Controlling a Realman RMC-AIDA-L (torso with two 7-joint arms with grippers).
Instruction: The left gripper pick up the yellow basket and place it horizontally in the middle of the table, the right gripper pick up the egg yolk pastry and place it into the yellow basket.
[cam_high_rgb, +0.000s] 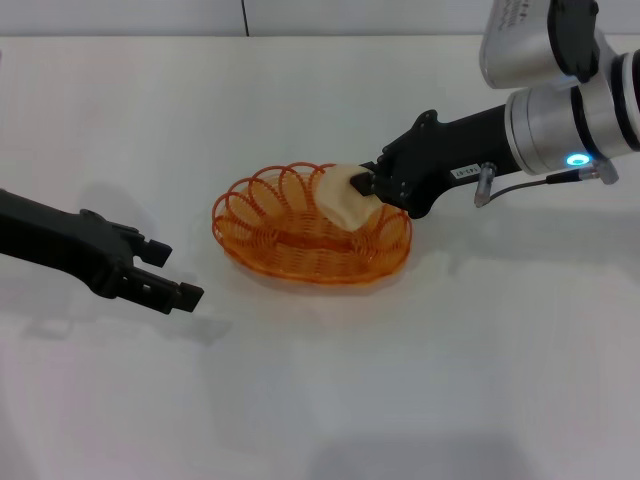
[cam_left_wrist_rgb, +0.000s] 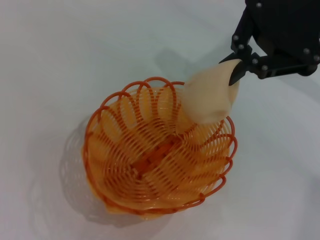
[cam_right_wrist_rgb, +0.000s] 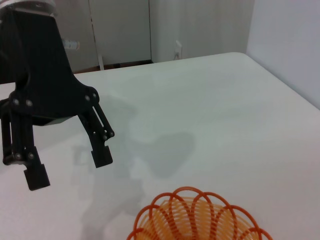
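The egg yolk pastry (cam_high_rgb: 347, 196) hangs over the right rim of the yellow basket (cam_high_rgb: 300, 245), pinched between the fingers of the right gripper (cam_high_rgb: 366, 186); one finger hides part of its top. The basket sits on the white table (cam_high_rgb: 320, 400) near the middle, and its near rim is cut off in the right wrist view. The left gripper (cam_high_rgb: 165, 275) hovers left of the basket, apart from it, fingers spread and empty. Beyond the table's far edge stand a pale wall (cam_right_wrist_rgb: 200, 25) and a darker panel (cam_right_wrist_rgb: 120, 30).
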